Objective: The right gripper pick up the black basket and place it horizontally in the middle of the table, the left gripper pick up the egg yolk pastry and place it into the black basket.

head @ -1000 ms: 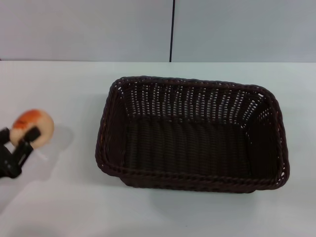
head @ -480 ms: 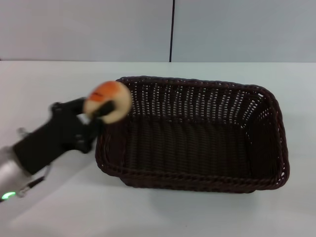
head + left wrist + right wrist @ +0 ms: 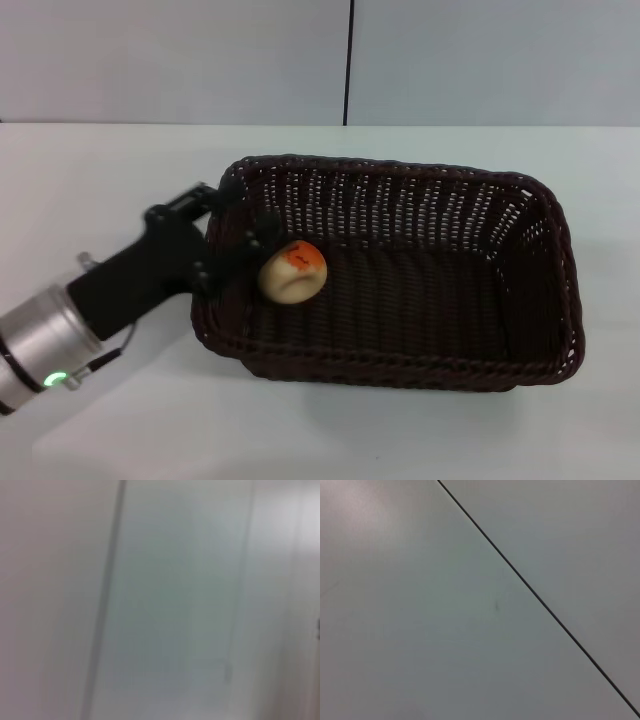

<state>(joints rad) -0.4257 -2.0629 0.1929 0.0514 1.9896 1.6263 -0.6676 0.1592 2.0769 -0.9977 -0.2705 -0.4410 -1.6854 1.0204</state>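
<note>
The black basket (image 3: 400,300) lies lengthwise in the middle of the white table (image 3: 100,170). The egg yolk pastry (image 3: 293,271) is inside the basket near its left wall, tipped so that its orange top faces up and to the right. My left gripper (image 3: 238,222) reaches over the basket's left rim. Its fingers are spread, and the pastry is just beyond the fingertips, outside their grip. The right gripper is out of view. Both wrist views show only a pale wall.
A grey wall with a dark vertical seam (image 3: 348,60) rises behind the table. The left arm's silver wrist segment (image 3: 40,345) crosses the table's front left.
The left gripper carried the pastry from the table's left edge up to the basket's left rim. The pastry has left the fingers and now sits inside the basket.
</note>
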